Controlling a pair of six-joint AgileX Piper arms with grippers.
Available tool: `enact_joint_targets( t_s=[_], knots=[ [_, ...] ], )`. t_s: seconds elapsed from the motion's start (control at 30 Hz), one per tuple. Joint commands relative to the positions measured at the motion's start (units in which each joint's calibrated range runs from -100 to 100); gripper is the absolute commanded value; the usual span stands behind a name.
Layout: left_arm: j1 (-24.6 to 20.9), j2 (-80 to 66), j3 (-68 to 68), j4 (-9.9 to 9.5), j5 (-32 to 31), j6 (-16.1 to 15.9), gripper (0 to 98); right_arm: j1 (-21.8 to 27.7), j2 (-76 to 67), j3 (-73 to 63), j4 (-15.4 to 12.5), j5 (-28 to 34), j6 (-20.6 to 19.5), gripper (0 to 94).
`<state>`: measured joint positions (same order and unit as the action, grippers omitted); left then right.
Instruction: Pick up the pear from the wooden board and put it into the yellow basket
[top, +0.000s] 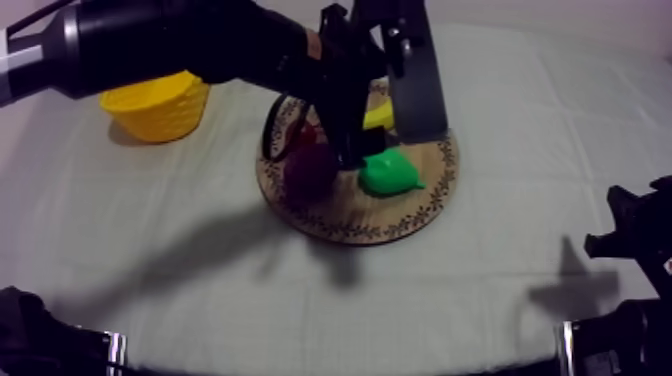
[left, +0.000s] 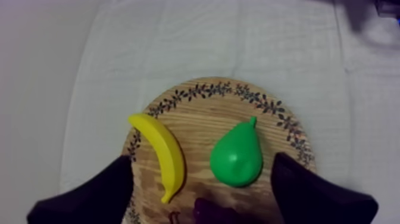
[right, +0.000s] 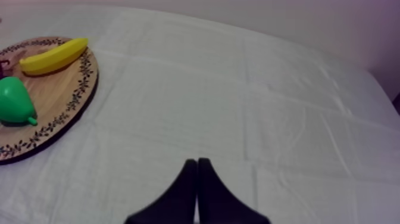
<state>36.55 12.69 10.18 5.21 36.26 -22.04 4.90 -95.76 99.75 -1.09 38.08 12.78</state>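
Left wrist view: left gripper (left: 202, 156) spread over pear (left: 237, 156) on board (left: 238, 95), nothing lifted; right gripper (right: 197, 162) pressed together; basket (top: 160, 112) awaits.

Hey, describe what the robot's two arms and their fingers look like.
The left arm is a thick, rounded black tube with a pale grey band around it. The right arm is black too. The left gripper and right gripper each have two plain black fingers that taper toward the tips.
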Motion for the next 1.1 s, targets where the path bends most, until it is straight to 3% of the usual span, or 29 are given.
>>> enact_joint_targets(
  t_s=[0.0,0.27,0.37,0.53,0.67,0.8,1.07],
  knots=[
    [-0.09,-0.03,0.80,0.43,-0.57,-0.53,94.8,0.00,0.01,0.03,-0.01,-0.01,-0.01,0.3],
    [-0.69,1.17,1.75,0.72,-0.46,-0.36,95.9,0.00,0.01,0.03,-0.01,-0.01,-0.01,0.3],
    [-0.66,2.42,-0.49,-0.82,2.20,1.45,95.9,0.00,0.01,0.03,-0.01,-0.01,-0.01,0.3],
    [0.30,7.22,-8.98,-6.85,13.10,7.94,95.8,0.00,0.01,0.03,-0.01,-0.01,-0.01,0.3],
    [0.52,13.01,-16.80,-9.84,23.58,11.08,95.8,0.00,0.01,0.03,-0.01,-0.01,-0.01,0.3],
    [0.30,18.98,-23.45,-11.17,31.37,12.51,95.7,0.00,0.01,0.03,-0.01,-0.01,-0.01,0.3],
    [-0.22,29.24,-34.06,-11.90,43.00,13.83,95.6,0.00,0.01,0.03,-0.01,-0.01,-0.01,0.3]
  ],
)
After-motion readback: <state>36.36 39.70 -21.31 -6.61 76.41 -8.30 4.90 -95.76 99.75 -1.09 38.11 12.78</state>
